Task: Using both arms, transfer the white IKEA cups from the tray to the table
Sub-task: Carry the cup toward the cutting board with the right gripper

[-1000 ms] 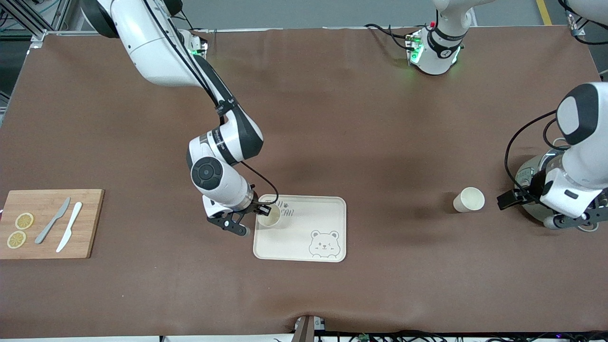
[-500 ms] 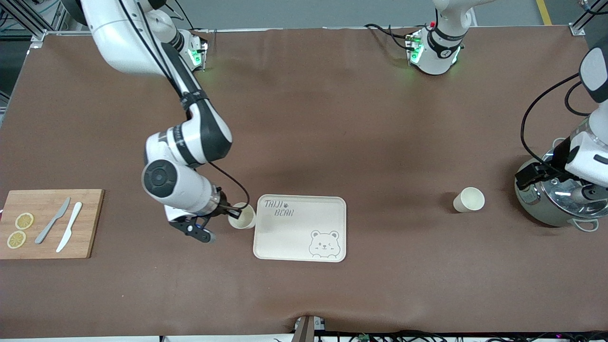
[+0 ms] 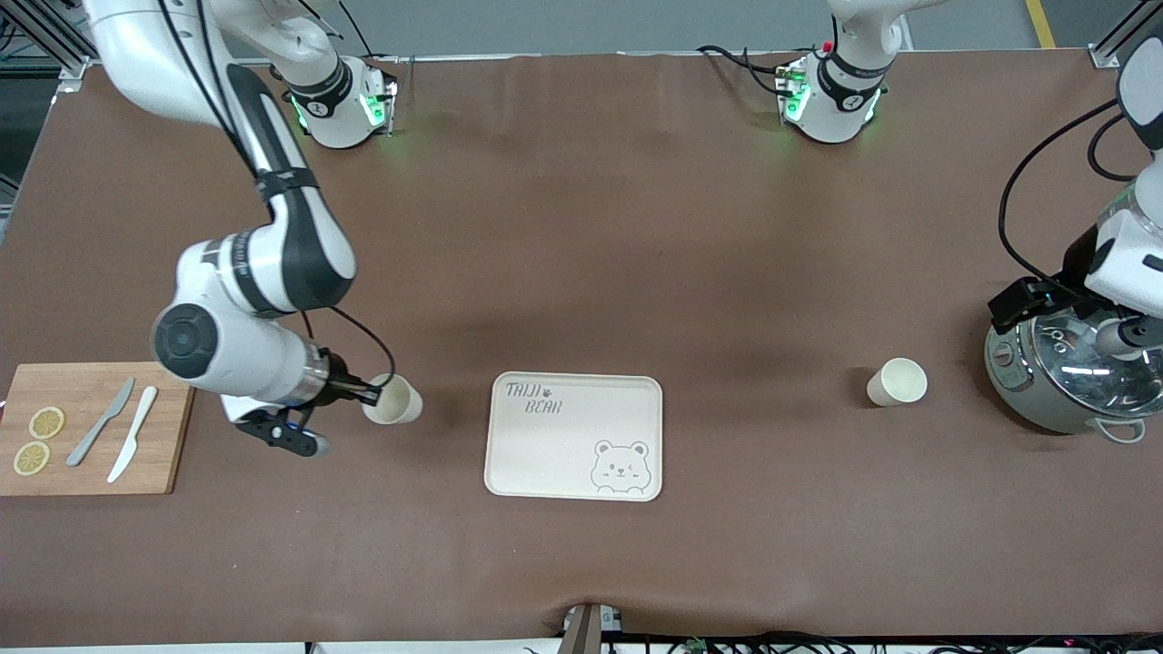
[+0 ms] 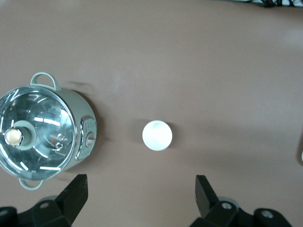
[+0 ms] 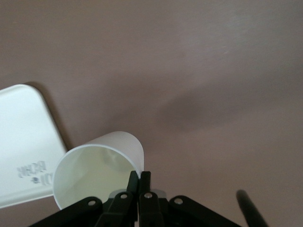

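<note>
My arms are glossy white shells with black bands at the joints. My right arm [image 3: 254, 272], at the left of the front frame, has a round black cap on its wrist joint and thin black cables looping along it. My left arm [image 3: 1131, 254], at the right edge, trails a long black cable too. Both bases at the top glow green. Each claw is matte black, with small pale screws.

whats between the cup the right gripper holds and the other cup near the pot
The bear-printed tray lies between the held cup and the free cup, with bare brown table either side. The front view shows it.
</note>
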Controlling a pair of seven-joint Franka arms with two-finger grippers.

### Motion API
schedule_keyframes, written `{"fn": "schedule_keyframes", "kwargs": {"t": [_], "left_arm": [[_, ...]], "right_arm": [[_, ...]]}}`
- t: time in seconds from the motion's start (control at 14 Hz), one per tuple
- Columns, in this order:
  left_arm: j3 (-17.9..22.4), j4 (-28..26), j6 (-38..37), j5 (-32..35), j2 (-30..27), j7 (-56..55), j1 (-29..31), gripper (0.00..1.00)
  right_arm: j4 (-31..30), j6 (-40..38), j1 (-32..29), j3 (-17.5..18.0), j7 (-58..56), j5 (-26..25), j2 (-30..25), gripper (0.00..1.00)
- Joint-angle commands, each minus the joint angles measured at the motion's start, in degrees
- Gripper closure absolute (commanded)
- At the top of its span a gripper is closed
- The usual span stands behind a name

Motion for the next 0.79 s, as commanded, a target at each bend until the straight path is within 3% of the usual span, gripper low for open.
{"fn": "schedule_keyframes", "kwargs": {"t": [0.0,0.14,0.36,0.57,0.71], "left_arm": [[-0.67,-0.5,-3.5,0.93,-3.84,-0.08,0.22,0.0],[0.29,-0.59,-5.78,0.84,-5.68,0.62,-2.14,0.0],[14.84,-1.55,-7.19,-0.73,-8.15,5.26,-15.74,0.0],[22.85,-5.06,-7.37,-3.02,-12.1,9.57,-21.82,0.0],[23.67,-5.69,-7.98,-3.63,-13.42,11.6,-21.85,0.0]], "right_arm": [[-10.07,1.5,-4.71,0.93,-7.6,0.03,-7.73,1.0],[-14.99,2.82,-6.89,0.92,-10.24,-1.71,-11.16,1.0],[-18.96,5.45,-12.6,0.93,-19.71,-2.96,-12.23,1.0],[-24.75,13.96,-17.97,1.01,-31.23,-2.96,-11.79,1.0],[-26.96,15.82,-18.51,1.01,-32.49,-2.96,-11.62,1.0]]}}
